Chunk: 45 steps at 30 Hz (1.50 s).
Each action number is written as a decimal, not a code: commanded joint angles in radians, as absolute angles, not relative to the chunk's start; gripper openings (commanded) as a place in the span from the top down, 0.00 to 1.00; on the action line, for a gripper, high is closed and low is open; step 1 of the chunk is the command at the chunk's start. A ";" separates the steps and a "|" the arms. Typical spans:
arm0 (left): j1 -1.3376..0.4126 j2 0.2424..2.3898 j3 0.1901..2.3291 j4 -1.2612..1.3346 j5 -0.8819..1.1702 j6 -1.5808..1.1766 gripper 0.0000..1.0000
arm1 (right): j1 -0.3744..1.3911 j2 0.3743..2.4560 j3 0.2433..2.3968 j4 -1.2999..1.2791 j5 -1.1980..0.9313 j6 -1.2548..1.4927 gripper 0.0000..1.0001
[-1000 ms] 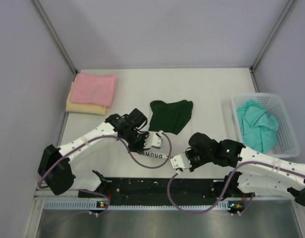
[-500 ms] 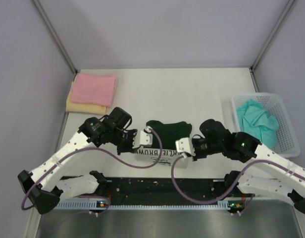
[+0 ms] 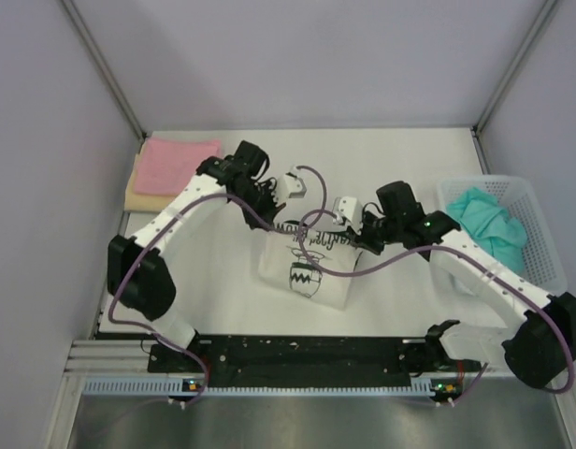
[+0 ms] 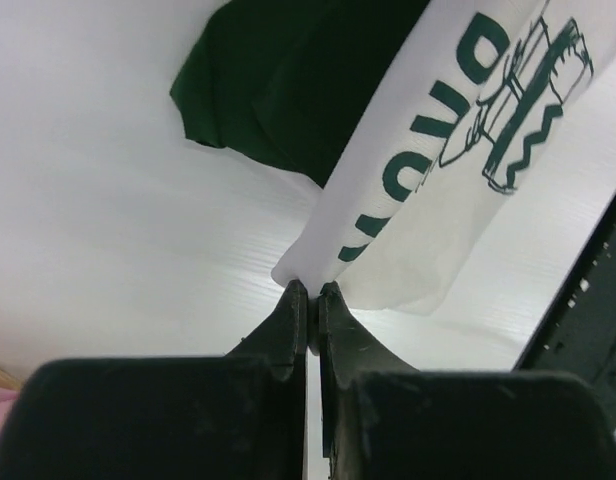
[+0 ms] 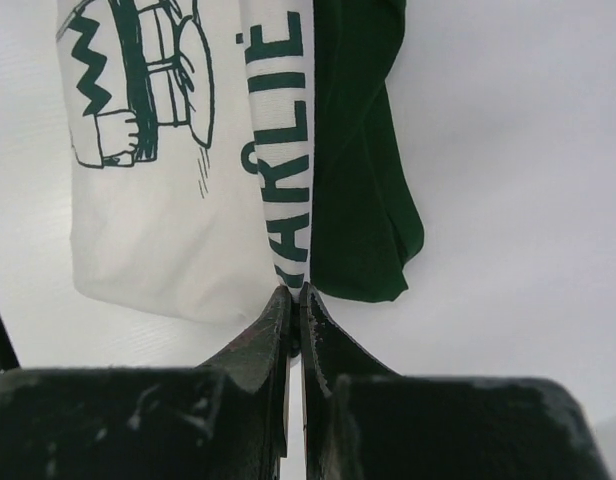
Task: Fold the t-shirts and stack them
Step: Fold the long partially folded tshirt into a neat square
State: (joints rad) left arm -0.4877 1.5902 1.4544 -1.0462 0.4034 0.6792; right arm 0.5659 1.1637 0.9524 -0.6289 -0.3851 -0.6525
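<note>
The white Charlie Brown t-shirt [image 3: 309, 269] with dark green print hangs between my two grippers above the table's middle, its lower part draped toward the near edge. My left gripper [image 3: 286, 219] is shut on its left top corner; the left wrist view shows the white cloth [image 4: 428, 190] pinched at the fingertips, with a dark green part [image 4: 288, 80] behind. My right gripper [image 3: 349, 227] is shut on the right top corner; the right wrist view shows white cloth [image 5: 158, 200] and a green sleeve [image 5: 353, 190]. A pink tee [image 3: 174, 165] lies folded on a pale yellow one [image 3: 146, 197] at the back left.
A white mesh basket [image 3: 540, 253] at the right holds a crumpled teal tee [image 3: 486, 229]. The black rail [image 3: 297, 354] runs along the near edge. Purple cables loop from both wrists over the shirt.
Both grippers have risen and moved away from the near edge with the shirt's corners, lifting the white shirt so its printed front hangs open. The dark green part is now behind it.
</note>
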 commanded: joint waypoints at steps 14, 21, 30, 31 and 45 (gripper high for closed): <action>-0.440 1.947 1.879 -1.117 0.498 0.604 1.00 | 0.393 1.240 0.988 -0.518 -0.342 -0.512 1.00; -0.449 1.789 1.806 -1.135 0.561 0.641 1.00 | 0.391 1.089 1.005 -0.659 -0.439 -0.514 1.00; -0.476 1.775 1.862 -1.080 0.617 0.597 1.00 | 0.367 1.098 1.048 -0.706 -0.345 -0.512 1.00; -0.476 1.793 1.882 -1.075 0.605 0.585 1.00 | 0.350 1.112 1.063 -0.706 -0.338 -0.515 1.00; -0.477 2.219 2.193 -0.855 0.404 0.374 1.00 | 0.224 1.434 1.086 -0.418 -0.216 -0.550 1.00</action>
State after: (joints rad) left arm -0.4892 2.1555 2.0983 -0.9707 0.5049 0.4469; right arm 0.2577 1.3598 1.0733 -0.5587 -0.2737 -0.5129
